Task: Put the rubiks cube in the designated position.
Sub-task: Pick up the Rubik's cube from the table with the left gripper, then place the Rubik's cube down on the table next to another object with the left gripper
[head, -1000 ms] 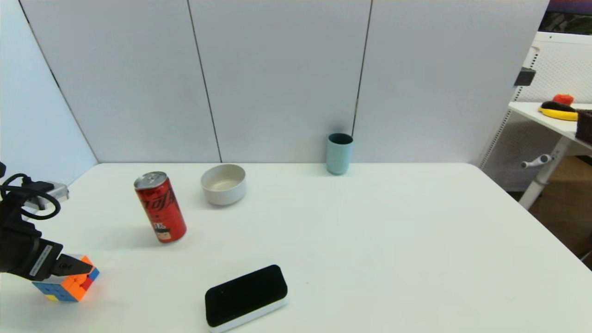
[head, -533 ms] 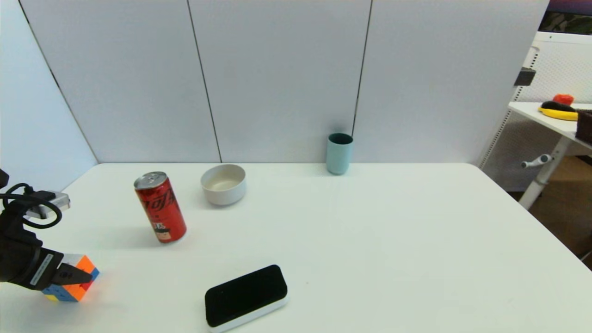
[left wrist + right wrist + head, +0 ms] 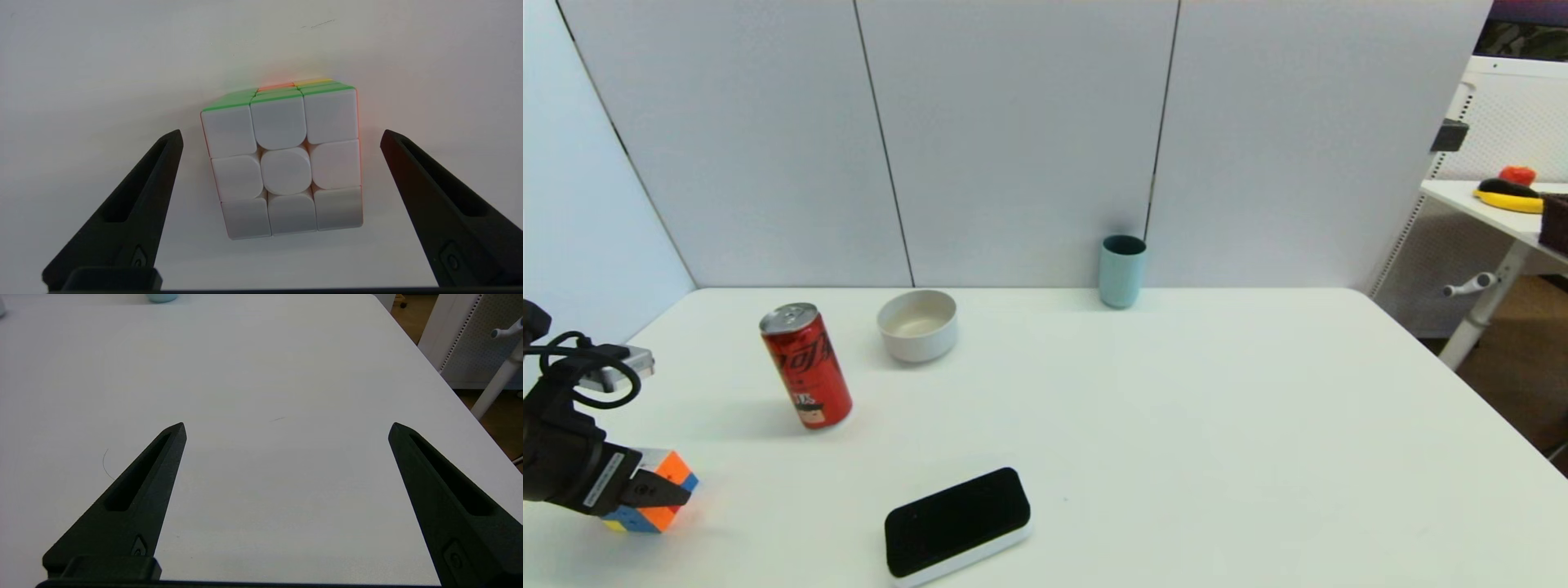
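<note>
The rubiks cube rests on the white table at its near left corner, orange and blue faces showing. My left gripper is over it from the left, open. In the left wrist view the cube's white face lies between the two black fingers, with a gap on each side, so neither touches it. My left gripper holds nothing. The designated position has no mark that I can see on the tabletop. My right gripper is open above bare table, out of the head view.
A red soda can stands behind and to the right of the cube. Farther back are a white bowl and a teal cup by the wall. A black-topped block lies near the front edge.
The left gripper has sunk a little lower in the head view around the cube. The cube has stayed in place on the table.
</note>
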`<action>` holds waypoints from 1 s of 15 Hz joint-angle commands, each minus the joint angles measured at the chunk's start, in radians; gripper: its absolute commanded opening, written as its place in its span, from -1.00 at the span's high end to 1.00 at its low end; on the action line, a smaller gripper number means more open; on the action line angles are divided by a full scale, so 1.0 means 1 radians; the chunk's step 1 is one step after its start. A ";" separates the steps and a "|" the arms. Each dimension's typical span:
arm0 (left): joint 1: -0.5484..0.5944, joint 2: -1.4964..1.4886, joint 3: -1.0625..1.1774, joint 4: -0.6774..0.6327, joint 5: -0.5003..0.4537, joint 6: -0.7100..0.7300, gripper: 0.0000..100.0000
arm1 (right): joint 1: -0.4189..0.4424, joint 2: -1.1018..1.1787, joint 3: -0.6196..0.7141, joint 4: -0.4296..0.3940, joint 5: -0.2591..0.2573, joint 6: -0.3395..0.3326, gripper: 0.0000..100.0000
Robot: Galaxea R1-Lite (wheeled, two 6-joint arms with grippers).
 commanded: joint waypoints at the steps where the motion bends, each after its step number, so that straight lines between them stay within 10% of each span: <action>1: -0.001 0.022 -0.004 0.001 0.000 0.006 -1.00 | 0.000 0.001 0.000 0.000 0.001 0.001 -1.00; 2: -0.001 0.022 -0.004 0.001 0.000 0.006 1.00 | 0.000 0.001 0.000 0.000 0.001 -0.001 -1.00; 15: -0.004 -0.078 -0.119 0.044 -0.004 -0.007 1.00 | 0.000 0.001 0.000 0.000 0.001 -0.001 -1.00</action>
